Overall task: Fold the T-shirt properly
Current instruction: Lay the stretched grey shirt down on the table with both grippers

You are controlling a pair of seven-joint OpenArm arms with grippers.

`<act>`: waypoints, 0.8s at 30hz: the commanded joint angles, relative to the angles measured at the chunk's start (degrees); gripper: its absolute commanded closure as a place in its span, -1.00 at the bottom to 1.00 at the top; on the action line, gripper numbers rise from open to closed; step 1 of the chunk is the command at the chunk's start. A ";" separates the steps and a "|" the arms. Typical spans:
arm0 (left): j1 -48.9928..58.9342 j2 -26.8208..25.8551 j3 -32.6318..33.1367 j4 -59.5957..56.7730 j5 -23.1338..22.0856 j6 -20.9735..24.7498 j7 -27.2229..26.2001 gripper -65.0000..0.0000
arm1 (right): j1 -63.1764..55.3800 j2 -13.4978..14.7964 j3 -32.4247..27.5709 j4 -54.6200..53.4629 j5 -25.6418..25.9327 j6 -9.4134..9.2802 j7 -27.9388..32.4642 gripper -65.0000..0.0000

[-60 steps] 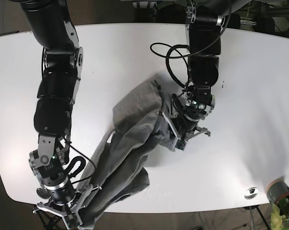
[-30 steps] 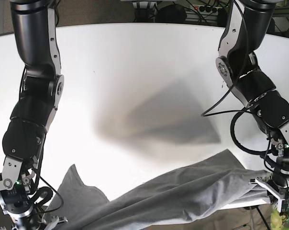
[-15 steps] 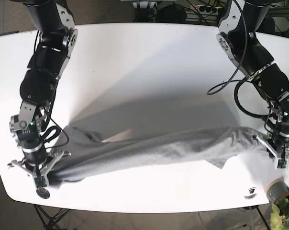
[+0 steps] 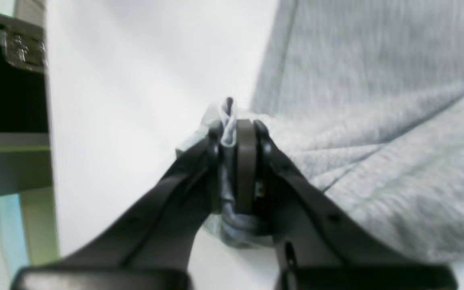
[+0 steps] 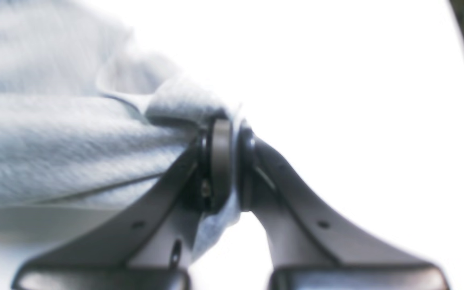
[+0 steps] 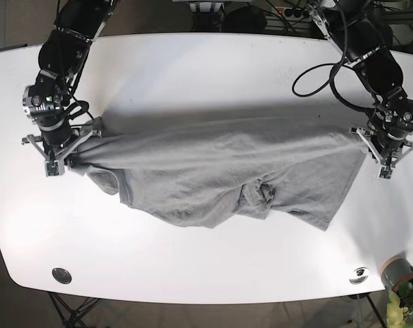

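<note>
**Risk: shirt laid down bunched, thin pinch on both corners**

T-shirt (image 6: 220,174) was stretched across the middle of the worktop (image 6: 206,75), held at both ends. Top edge ran taut between the two grippers; the lower part sagged onto the worktop with a crumpled knot of fabric (image 6: 258,195) near the centre.

Left gripper (image 4: 232,125) was pressed together on a small tuft of fabric, only a sliver poking past the tips. Right gripper (image 5: 224,149) was likewise pinched on a rolled bit of the shirt's edge. In the base view the left gripper (image 6: 386,154) sat at the far right end, the right gripper (image 6: 59,156) at the far left.

What I judged could go wrong:
- Slip-out: both holds looked shallow. More tension or a quick flick could pull the fabric free on one side, and the shirt would collapse toward the other.
- Uneven lay: the central knot would likely get folded in unless shaken or dragged flat first.
- Which parts of the shirt were held couldn't be told, so a skewed fold line was possible.
- Left gripper was near the worktop's edge; a release there might let the fabric hang off.
</note>
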 commanded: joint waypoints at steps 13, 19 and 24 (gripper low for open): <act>7.16 -1.24 -2.98 0.85 0.05 0.42 -1.08 1.00 | -7.05 0.72 4.89 1.35 6.08 -0.64 1.89 0.94; 8.40 -0.97 -3.06 1.12 0.05 0.42 -1.08 1.00 | -7.14 -1.03 5.15 2.67 5.73 -0.37 1.81 0.81; 8.40 -0.01 -3.50 1.21 0.05 0.42 -1.08 1.00 | -7.93 -2.44 4.89 6.01 5.99 -0.37 1.81 0.17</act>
